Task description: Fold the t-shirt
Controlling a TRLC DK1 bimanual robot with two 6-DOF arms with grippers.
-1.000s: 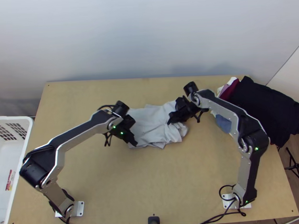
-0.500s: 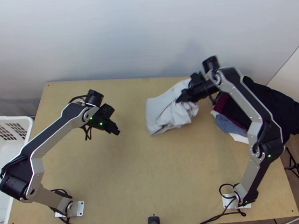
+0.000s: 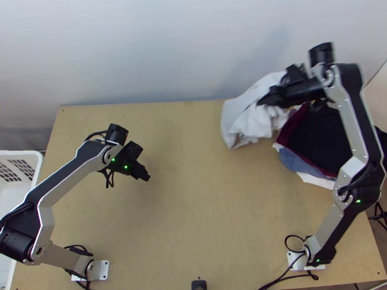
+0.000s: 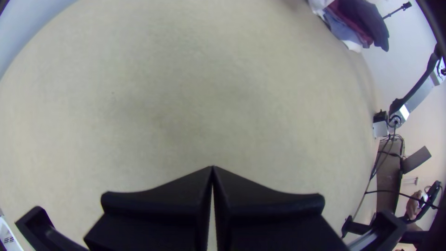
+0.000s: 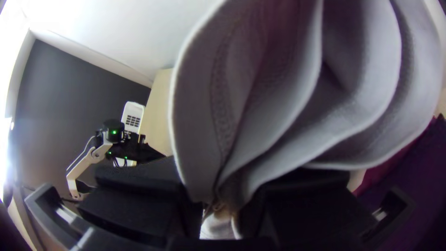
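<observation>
1. The shirt (image 3: 246, 117) is hanging from the right hand (image 3: 260, 102) in the upper right of the frame, by the counter's (image 3: 196, 211) far edge; whether its lower part is touching the wood, I cannot tell.
2. The right hand is pinching several layers together, probably so the folded bundle is travelling as one piece. From the right wrist, the layers are curling into loose loops between and beyond the two fingers, and the lower end is bunching rather than lying flat.
3. The pile (image 3: 316, 135) is sitting just beside the shirt at the right of the frame, its dark, maroon, blue and white cloths overlapping. It is likely serving as the stack for finished pieces, which would be why the shirt is being held so near it.
4. The left hand (image 3: 146, 178) is waiting left of centre, its fingers closed tip to tip on nothing, well apart from the shirt; it is presumably leaving room for the right.
5. The folding is looking mostly done, with placing remaining. The next move is calling for lowering the shirt squarely onto the pile, then letting go gently; a one-point grip is risking slipped layers or a crumpled landing.
</observation>
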